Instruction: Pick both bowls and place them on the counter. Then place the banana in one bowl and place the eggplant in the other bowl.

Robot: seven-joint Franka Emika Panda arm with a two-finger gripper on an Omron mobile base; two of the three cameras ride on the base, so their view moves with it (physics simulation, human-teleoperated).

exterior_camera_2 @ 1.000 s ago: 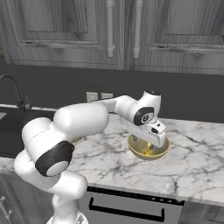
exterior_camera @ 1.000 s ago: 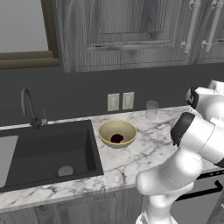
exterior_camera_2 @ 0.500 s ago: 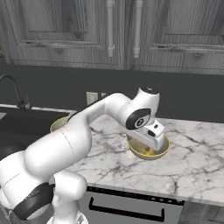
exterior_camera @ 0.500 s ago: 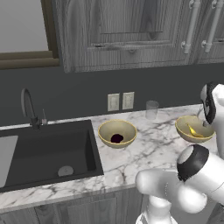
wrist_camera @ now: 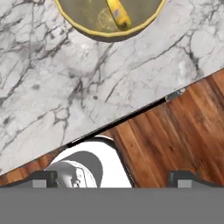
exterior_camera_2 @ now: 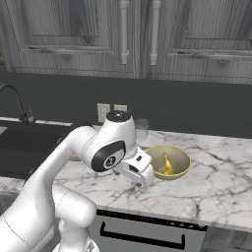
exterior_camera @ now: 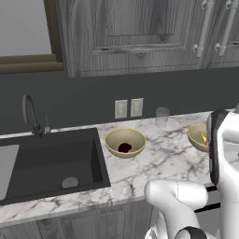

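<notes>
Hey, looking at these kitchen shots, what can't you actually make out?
- Bowl with the banana, left base view: its right part is behind the white arm.
- Bowl with the eggplant, right base view: mostly hidden by the arm, its contents unseen.
- Drinking glass, right base view: lower part behind the arm.
- Banana, hand view: cut off by the top edge.

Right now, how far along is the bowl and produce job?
It looks finished. Both bowls sit on the counter: the left bowl holds the eggplant and the right bowl holds the banana. The tool is open, holding nothing, beside the right bowl. Nothing is left.
</notes>
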